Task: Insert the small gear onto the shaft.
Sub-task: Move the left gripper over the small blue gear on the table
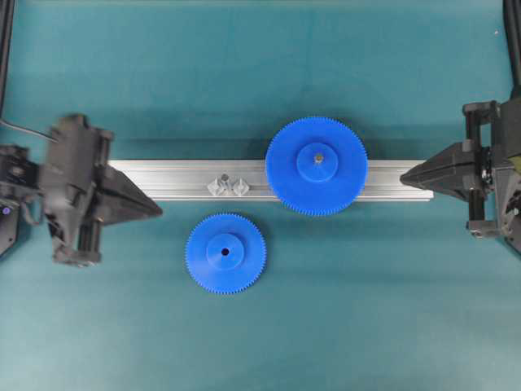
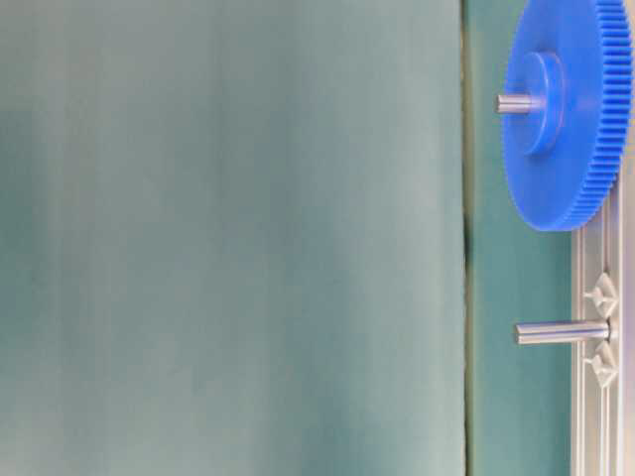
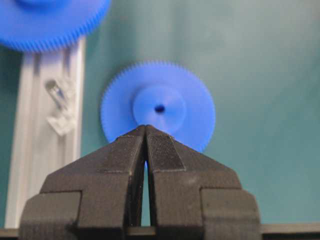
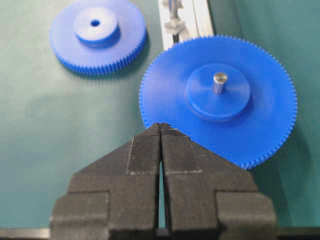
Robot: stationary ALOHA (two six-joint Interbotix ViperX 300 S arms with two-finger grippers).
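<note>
Rail [image 1: 163, 179] holds the larger gear [image 1: 316, 166] on its pin and the bare shaft [image 1: 224, 177] beside it — nothing sits on that stub. The small gear [image 1: 225, 253] lies flat on the green mat [image 1: 366, 309] just below the rail, open mat around its other sides. Both the left gripper [image 1: 155, 210] and right gripper [image 1: 404, 173] are pinched closed, empty — at opposite rail ends.

The work surface [image 1: 260, 342] was a flat teal-green mat that filled the overhead view edge to edge. Lighting was even and diffuse, producing only soft, short shadows. In the table-level view, a pale teal backdrop [image 2: 228, 238] occupied most of the frame.
</note>
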